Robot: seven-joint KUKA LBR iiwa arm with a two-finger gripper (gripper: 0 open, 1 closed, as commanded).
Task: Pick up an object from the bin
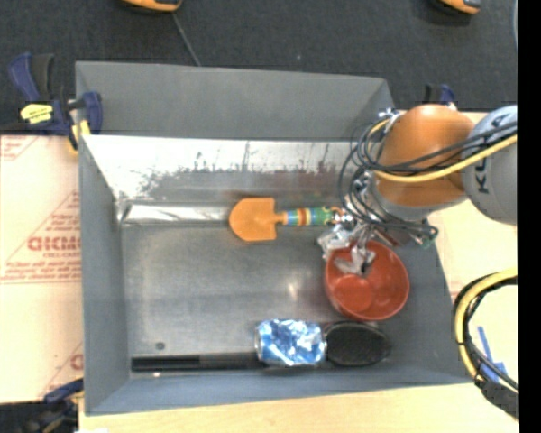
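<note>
- Grey metal makes up the bin (189,287), and its floor is mostly bare on the left side and in the middle.
- Just a few small things lie in it, and they are all at the right side or along the walls.
- The pincer (352,249) is down inside the bin at the right side, under the arm's round orange cover (419,156) and some looped cables.
- I cannot tell how far open the pincer is, and I cannot tell if it has hold of anything.
- The pincer's tip is at the top left edge of a round red bowl (374,289).
- This red bowl stands upright on the bin floor by the right wall, with its open side facing up.
- Part of the bowl's rim is hidden under the pincer.
- Just to the left of the pincer lies a toy shovel (252,219).
- The shovel has an orange blade and a handle with stripes of many colours.
- Its handle end points at the pincer and is very near it, and its blade points to the left.
- The shovel lies flat beside the far wall.
- Below the red bowl, just beside it, lies a flat black oval thing (356,344) by the near wall.
- Touching the oval thing on its left is a crumpled blue and white wrapper (290,343).
- A thin black stick (194,362) lies along the near wall and runs up to the wrapper from the left.
- I cannot tell if the stick and the black oval thing are joined.
</note>
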